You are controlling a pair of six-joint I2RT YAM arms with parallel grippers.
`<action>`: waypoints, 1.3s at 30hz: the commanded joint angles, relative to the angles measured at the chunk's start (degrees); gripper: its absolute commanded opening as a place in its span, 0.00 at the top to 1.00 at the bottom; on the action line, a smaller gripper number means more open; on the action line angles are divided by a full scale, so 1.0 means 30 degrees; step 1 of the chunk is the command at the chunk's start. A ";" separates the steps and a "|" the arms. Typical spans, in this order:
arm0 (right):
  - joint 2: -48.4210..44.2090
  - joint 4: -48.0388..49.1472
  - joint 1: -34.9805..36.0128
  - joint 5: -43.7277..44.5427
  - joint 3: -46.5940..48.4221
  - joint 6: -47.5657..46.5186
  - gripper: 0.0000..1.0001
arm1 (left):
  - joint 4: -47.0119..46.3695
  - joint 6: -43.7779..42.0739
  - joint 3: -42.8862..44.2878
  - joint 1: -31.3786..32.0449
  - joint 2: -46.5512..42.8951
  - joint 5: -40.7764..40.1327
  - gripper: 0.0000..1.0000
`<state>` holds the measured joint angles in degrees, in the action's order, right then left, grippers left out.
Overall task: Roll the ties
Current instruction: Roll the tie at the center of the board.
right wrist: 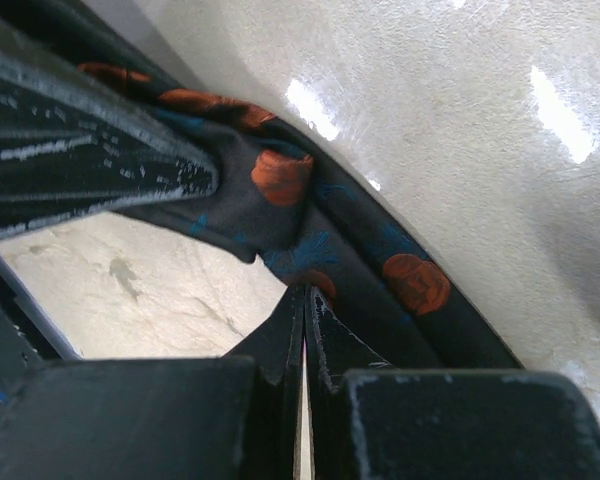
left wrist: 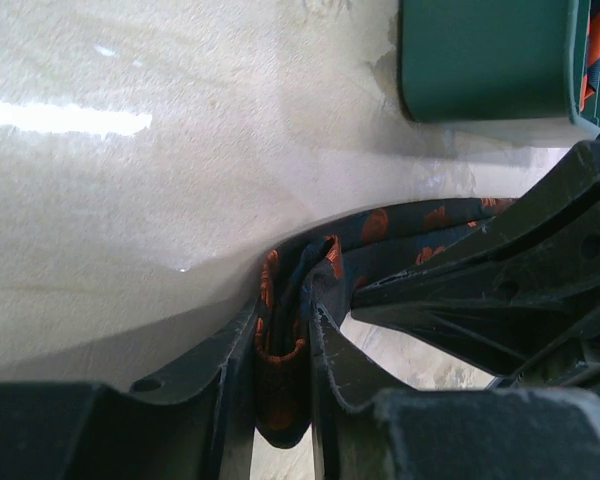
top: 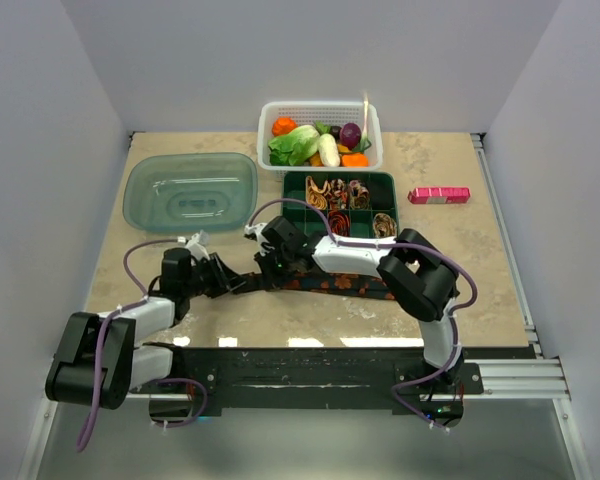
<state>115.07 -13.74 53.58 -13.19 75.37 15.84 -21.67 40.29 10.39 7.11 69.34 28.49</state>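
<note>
Your left gripper (left wrist: 285, 315) pinches the black tie (left wrist: 400, 225), and your right gripper (right wrist: 305, 300) is fully closed.
The tie lies left to right on the table (top: 480, 260), just near of the green tray (top: 291, 200) holding rolled ties (top: 330, 192). A folded loop sits between the left fingers. The right tips touch the fabric, but you cannot tell whether they nip it.

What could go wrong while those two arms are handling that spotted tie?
1. The left gripper pinches only a small loose fold of the tie; the fold might slip out and the roll come undone.
2. The right gripper is shut right beside the cloth, and the two grippers crowd together, so they might bump or tug the tie crooked.
3. The green tray sits close; a swing might nudge it.
</note>
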 commanded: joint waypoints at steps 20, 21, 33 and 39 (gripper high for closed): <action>-0.0475 0.1152 -0.0107 0.0967 0.1886 -0.0796 1.00 | 0.6138 -0.3411 0.5030 -0.0086 0.0998 0.0230 1.00; -0.0358 0.1180 -0.0107 0.0998 0.2148 -0.0767 1.00 | 0.6430 -0.3441 0.5061 -0.0086 0.1056 0.0230 1.00; 0.1401 0.1472 -0.0107 0.0443 0.3351 -0.0211 1.00 | 0.9592 -0.3880 0.6642 0.0733 0.0558 -0.1905 1.00; 0.1459 0.2351 -0.0107 -0.0202 0.3234 0.0521 1.00 | 1.2172 -0.4494 0.8662 0.2255 0.1523 -0.4393 1.00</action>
<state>120.11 -10.74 53.39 -11.70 82.76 15.25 9.67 29.30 31.09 11.31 72.60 20.82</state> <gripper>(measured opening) 0.007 0.215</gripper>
